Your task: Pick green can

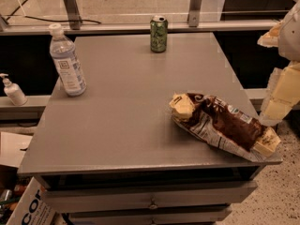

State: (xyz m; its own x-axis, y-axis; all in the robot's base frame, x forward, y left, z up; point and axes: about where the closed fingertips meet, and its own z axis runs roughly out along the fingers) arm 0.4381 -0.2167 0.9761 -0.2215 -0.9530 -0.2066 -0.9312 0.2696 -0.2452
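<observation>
Green can (159,33) is standing upright at the table's (131,125) 12 o'clock edge, long axis vertical, well apart from the water bottle (68,62) at 9 o'clock and the crumpled snack bag (220,125) at 4 o'clock. Pincer (282,90) is hanging off the table's 3 o'clock side, carrying nothing visible; spread fully open. Can is lying toward 10 o'clock from the pincer with nothing between, so a sideways approach across the far corner is looking feasible.
</observation>
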